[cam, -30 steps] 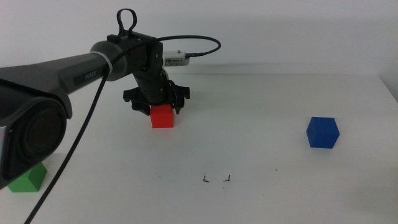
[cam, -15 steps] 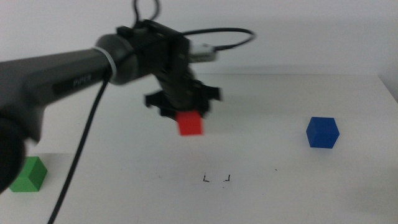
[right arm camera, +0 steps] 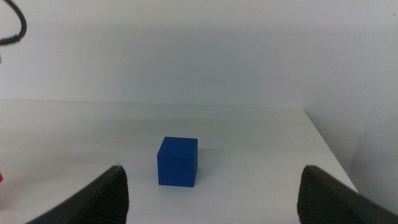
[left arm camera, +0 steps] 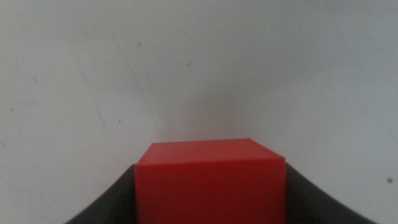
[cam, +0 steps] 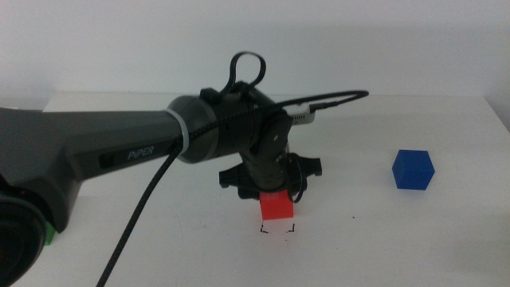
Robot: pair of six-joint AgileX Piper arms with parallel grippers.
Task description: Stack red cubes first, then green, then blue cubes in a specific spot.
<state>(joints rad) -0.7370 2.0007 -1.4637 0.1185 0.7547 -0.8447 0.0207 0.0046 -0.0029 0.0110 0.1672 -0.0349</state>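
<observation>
My left gripper (cam: 272,186) reaches in from the left and is shut on the red cube (cam: 277,206), holding it low, just behind the two black corner marks (cam: 278,229) of the spot. I cannot tell if the cube touches the table. In the left wrist view the red cube (left arm camera: 210,182) fills the space between the jaws. The blue cube (cam: 413,169) sits on the table at the right, and in the right wrist view it (right arm camera: 177,161) lies ahead of my open, empty right gripper (right arm camera: 212,186). Only a green sliver (cam: 50,232) of the green cube shows behind the left arm.
The white table (cam: 382,247) ends at a far edge against a white wall. A black cable (cam: 335,97) loops off the left wrist. A tiny black speck (cam: 354,218) lies right of the marks.
The left gripper has lifted the red cube from the far left-middle of the table and carried it right and forward, to the corner marks. The arm now hides most of the green cube.
</observation>
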